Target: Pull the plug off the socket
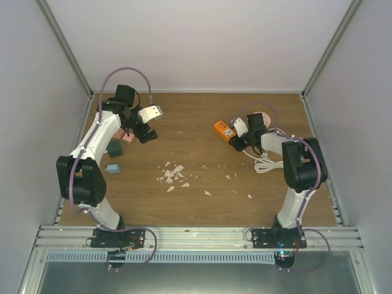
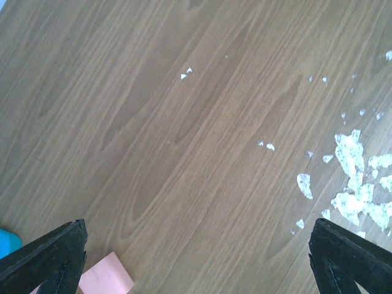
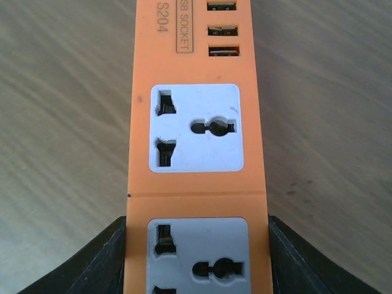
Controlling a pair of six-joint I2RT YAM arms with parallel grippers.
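At the left of the top view, our left arm bends up from its base toward the upper left of the table. The left gripper hangs over the wood there. In its wrist view its two black fingers sit in the bottom corners of the frame. They are spread as wide as they go, with only bare boards between them, so this tool holds nothing. A pink block lies just beside that gripper. A dark green block sits to its lower left and a light blue block lower again. The wrist view catches a corner of the pink block at its bottom edge, next to the left finger.

Toward the middle of the top view we see white scraps scattered over the wood.

Right of centre, in the upper half, the orange socket strip lies flat on the table, slanting down to the right. Our right gripper is at its lower right end. In the right wrist view its fingers press against both long sides of the strip at the bottom of the frame. The jaws are partly closed and clamped on the strip. Two white outlets face up, their holes dark, with USB ports at the top edge. We cannot make out the plug in any view. A white cable lies coiled just below the gripper, against the right arm.
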